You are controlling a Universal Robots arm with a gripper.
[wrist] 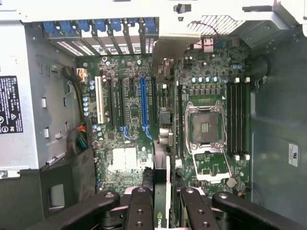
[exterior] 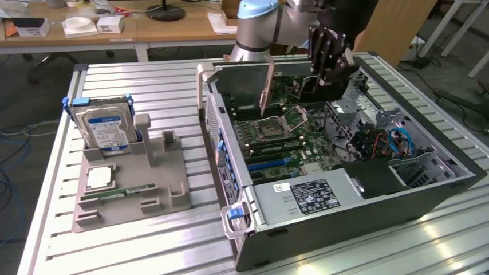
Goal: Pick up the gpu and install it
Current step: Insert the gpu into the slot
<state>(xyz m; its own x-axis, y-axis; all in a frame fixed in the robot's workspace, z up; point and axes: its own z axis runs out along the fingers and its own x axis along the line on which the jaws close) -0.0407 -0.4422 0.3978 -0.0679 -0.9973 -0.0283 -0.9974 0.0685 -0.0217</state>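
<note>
My gripper (exterior: 315, 85) hangs over the open computer case (exterior: 428, 189), above the motherboard (exterior: 287, 143). It is shut on the gpu (wrist: 162, 189), a thin dark card seen edge-on between the black fingers (wrist: 140, 206), with a green label near the grip. In the exterior view the gpu (exterior: 306, 89) shows as a dark piece under the gripper. The card hangs above the board, between the blue expansion slot (wrist: 143, 108) and the CPU socket (wrist: 205, 127), and points toward the rear slot latches (wrist: 110, 26). I cannot tell whether it touches the board.
The power supply (exterior: 306, 197) fills the case's near end, and cables (exterior: 397, 140) lie toward the exterior view's right. Beside the case stands a grey holder (exterior: 164, 183) with a silver hard drive (exterior: 107, 126), a processor (exterior: 99, 177) and a green memory stick (exterior: 114, 193).
</note>
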